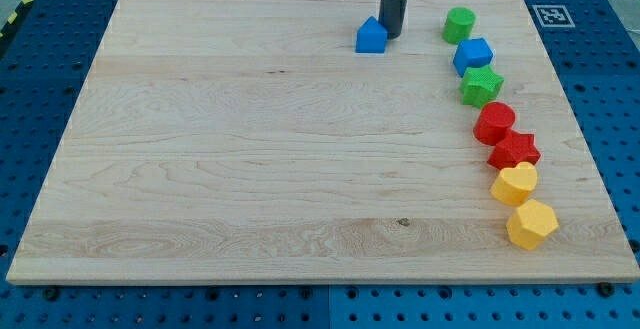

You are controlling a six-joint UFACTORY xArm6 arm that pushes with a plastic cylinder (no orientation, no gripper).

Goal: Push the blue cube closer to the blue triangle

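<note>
The blue triangle (371, 36) sits near the view's top, a little right of centre on the wooden board (250, 169). The blue cube (473, 55) lies further to the view's right, about a hundred pixels from the triangle, between a green cylinder (459, 24) and a green star (481, 86). My tip (391, 35) is down at the board just on the triangle's right side, touching it or nearly so, and well left of the blue cube.
Below the green star a curved row runs down the view's right side: a red cylinder (494, 122), a red star (514, 150), a yellow block (514, 183) and a yellow hexagon (531, 224). A blue pegboard table surrounds the board.
</note>
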